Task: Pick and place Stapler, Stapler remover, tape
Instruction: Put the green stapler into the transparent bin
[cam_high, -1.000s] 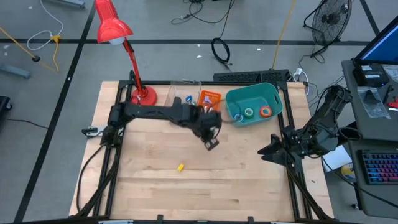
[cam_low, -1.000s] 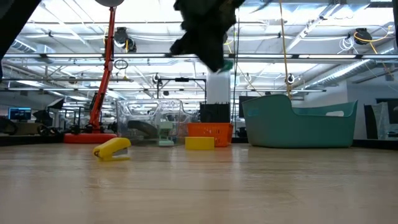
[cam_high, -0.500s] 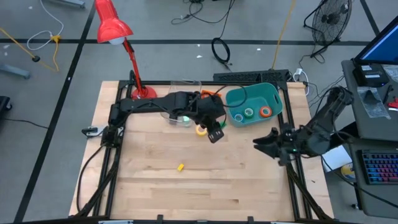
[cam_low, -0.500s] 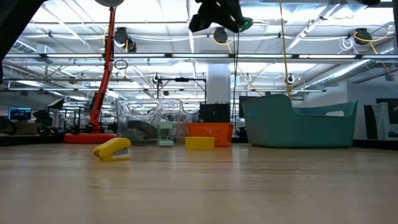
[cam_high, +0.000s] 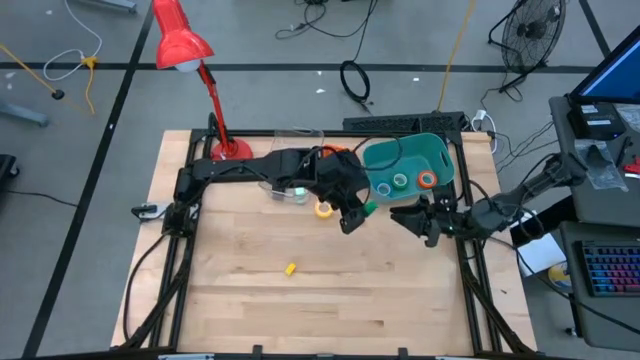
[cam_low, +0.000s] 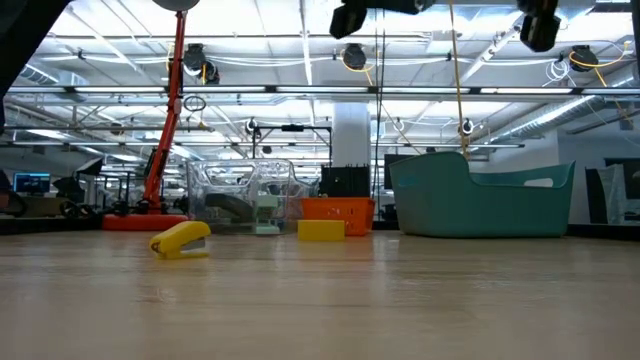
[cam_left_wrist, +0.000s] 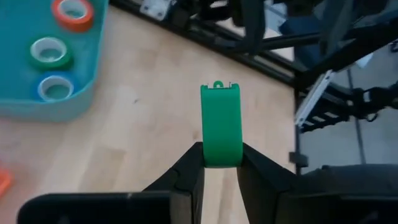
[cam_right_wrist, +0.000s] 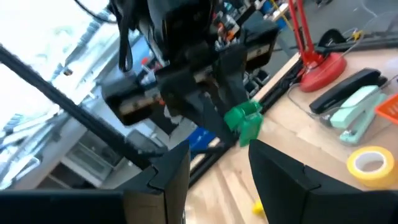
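Left gripper (cam_left_wrist: 221, 167) raised above the table (cam_high: 250, 300), just beside the teal bin (cam_high: 440, 150), jaws clamped on a green stapler remover (cam_left_wrist: 221, 127). Right gripper (cam_high: 405, 215) close by, facing it, jaws apart, empty. Three tape rolls (cam_high: 400, 182) in bin; yellow roll (cam_high: 323, 209) on table.

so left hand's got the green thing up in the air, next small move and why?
Probably ease the right hand in toward the green piece. The left hand holds it raised beside the teal bin, and the right hand's open fingers face it: looks like a handover.
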